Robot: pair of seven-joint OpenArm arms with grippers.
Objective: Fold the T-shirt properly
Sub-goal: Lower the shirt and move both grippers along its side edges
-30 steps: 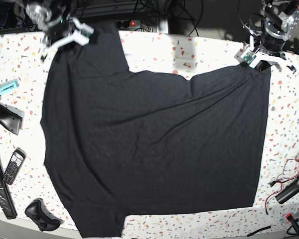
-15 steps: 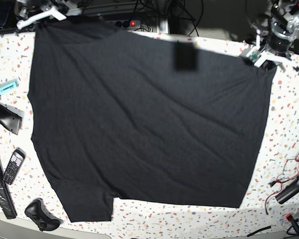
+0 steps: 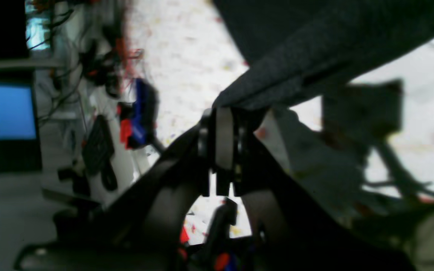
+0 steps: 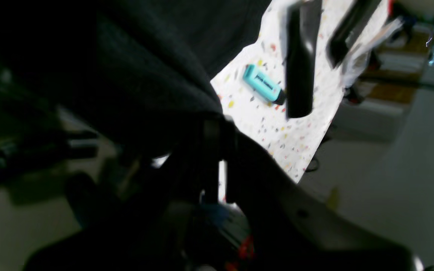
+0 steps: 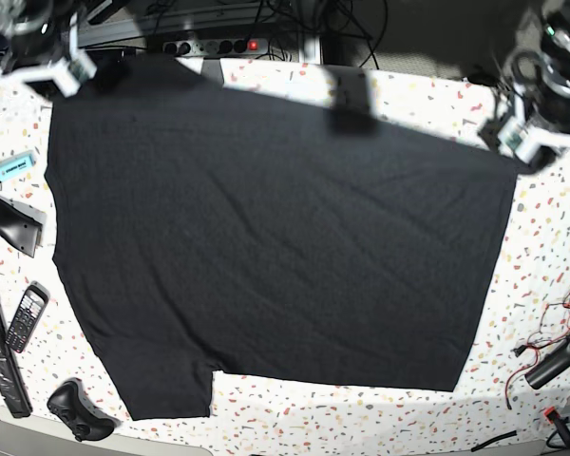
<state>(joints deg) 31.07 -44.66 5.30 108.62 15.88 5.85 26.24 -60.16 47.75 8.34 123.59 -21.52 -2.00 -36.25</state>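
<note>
Speckled white terrazzo tabletop [image 5: 380,123] fills my base view, with a cable clutter along its 12 o'clock edge. Over most of it I see the T-shirt [image 5: 266,256] spread plain black side up, its far edge lifted off the surface and running from 11 o'clock to 2 o'clock. At 11 o'clock my right gripper [image 5: 55,65] is clamped on one far corner; from its wrist camera the fingers are pressed together with black cloth bunched over them [image 4: 213,124]. At 2 o'clock my left gripper [image 5: 519,141] pinches the other far corner, and its wrist view shows the jaws closed on a fold of fabric [image 3: 222,113]. Along 9 o'clock lie a black bar [image 5: 9,223], a remote [image 5: 26,316] and a turquoise highlighter [image 5: 11,167]. A game controller [image 5: 76,408] sits at 7 o'clock.
</note>
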